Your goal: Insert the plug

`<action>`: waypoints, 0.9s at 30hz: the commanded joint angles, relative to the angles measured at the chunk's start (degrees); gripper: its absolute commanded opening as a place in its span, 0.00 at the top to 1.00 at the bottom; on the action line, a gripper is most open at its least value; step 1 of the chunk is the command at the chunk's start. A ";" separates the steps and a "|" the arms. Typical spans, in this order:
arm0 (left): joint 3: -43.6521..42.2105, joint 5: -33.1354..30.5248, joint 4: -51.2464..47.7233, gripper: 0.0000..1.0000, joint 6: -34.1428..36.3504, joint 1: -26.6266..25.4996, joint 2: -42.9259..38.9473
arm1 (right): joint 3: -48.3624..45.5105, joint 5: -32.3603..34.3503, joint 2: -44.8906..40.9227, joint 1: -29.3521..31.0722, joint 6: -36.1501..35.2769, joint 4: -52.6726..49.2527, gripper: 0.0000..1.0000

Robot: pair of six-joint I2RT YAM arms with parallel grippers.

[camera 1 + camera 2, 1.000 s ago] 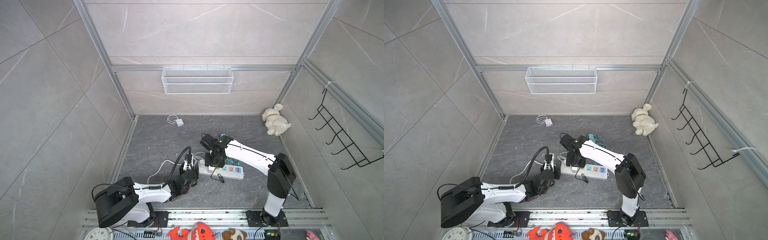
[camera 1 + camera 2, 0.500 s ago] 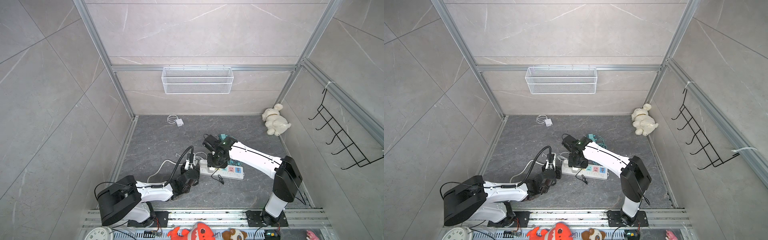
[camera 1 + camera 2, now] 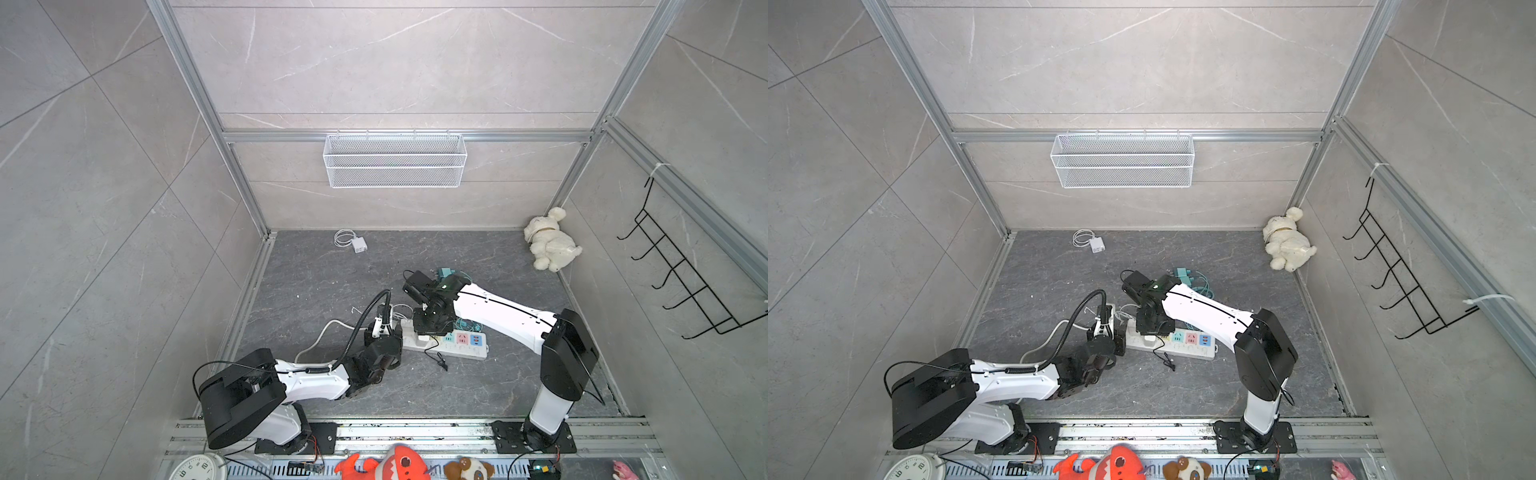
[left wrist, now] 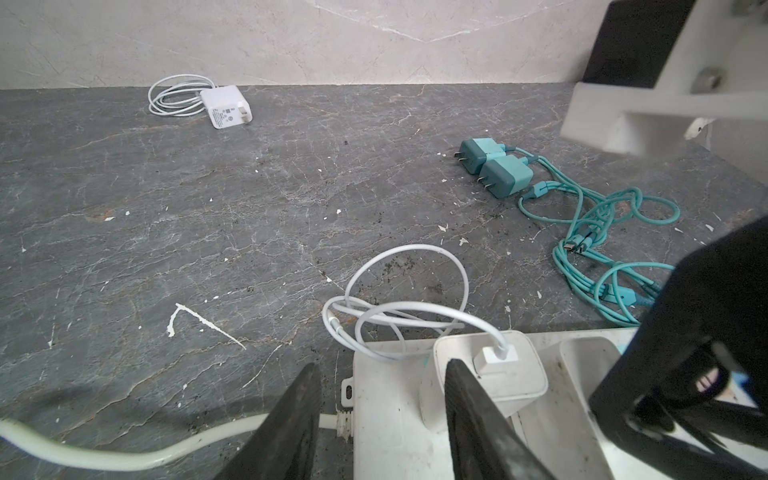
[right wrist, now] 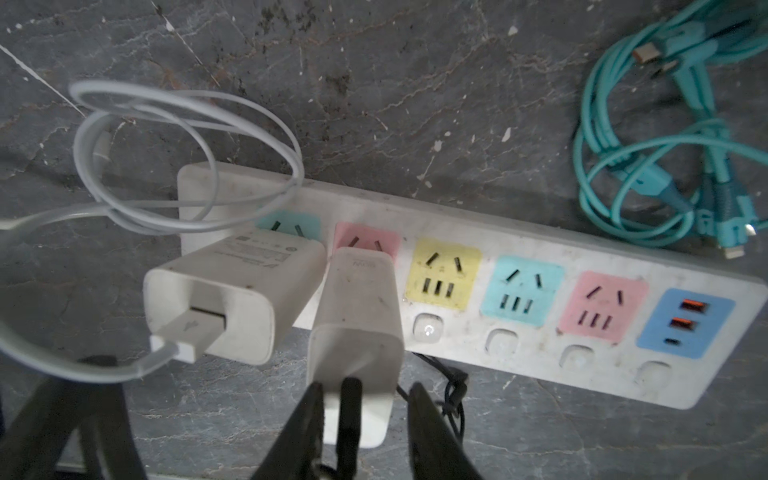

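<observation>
Where the long white plastic power strip [image 3: 457,353] lies on the dark grey stone-patterned floor [image 3: 324,282], both arms meet over its cord end.

Item under task: the plain white charger plug [image 5: 357,299], with a thin black cable [image 5: 453,399] in its rear. It stands upright out of the pink socket panel [image 5: 365,239], second from the cord end. Its prongs are hidden, so depth of seating cannot be judged. Just beside it, a second white charger block [image 5: 232,286] trailing a looped white cable [image 5: 187,124] occupies the teal end socket.

Right gripper [image 5: 365,388]: positioned directly over the plug, its two black fingers [image 5: 299,432] straddling the plug's rear end. One finger lies against the casing, and a slim dark gap shows at the other. Whether the grasp is tight cannot be told.

Left gripper [image 4: 380,365]: jaws parted, clamping nothing. One finger sits beyond the strip's end, above the thick white supply cord [image 4: 124,453]. The other sits over the strip, just in front of the block with the white cable.

Yellow, teal and pink sockets and the blue USB panel [image 5: 685,324] lie exposed along the rest of the strip.

Other items noted:
- Two teal chargers [image 4: 494,166] with tangled teal cables [image 5: 665,145] lie on the floor behind the strip.
- A small white adapter with coiled cord [image 3: 357,244] lies near the back wall.
- A cream plush dog [image 3: 548,243] sits in the far right corner.
- A white wire mesh basket [image 3: 395,160] hangs on the back wall.
</observation>
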 commanded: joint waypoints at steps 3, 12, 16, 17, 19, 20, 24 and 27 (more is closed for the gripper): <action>1.69 -0.56 1.86 0.49 1.46 -0.10 0.59 | 0.30 1.58 2.09 0.17 -1.04 -1.74 0.68; 1.72 -0.56 1.98 0.49 1.79 -0.10 0.68 | 0.89 0.75 5.42 0.09 -1.75 -0.73 0.72; 1.55 -0.59 1.94 0.49 1.71 -0.11 0.46 | 1.97 0.46 6.66 0.01 -2.23 -0.73 0.72; 1.48 -0.52 1.96 0.49 1.66 -0.07 0.35 | 2.13 0.55 6.97 -0.02 -2.34 -0.81 0.73; 1.30 -0.56 1.95 0.49 1.54 -0.12 0.24 | 2.01 0.31 7.77 -0.42 -2.62 -0.55 0.73; 1.24 -0.45 1.95 0.49 1.55 -0.10 0.24 | 2.03 0.14 8.28 -0.52 -2.72 -0.47 0.73; 1.19 -0.90 2.05 0.49 1.67 -0.09 0.57 | 1.50 -0.61 9.10 -0.58 -2.79 0.15 0.73; 1.38 -1.24 3.12 0.49 2.46 -0.05 1.48 | 1.11 -0.80 8.85 -0.83 -3.05 0.16 0.72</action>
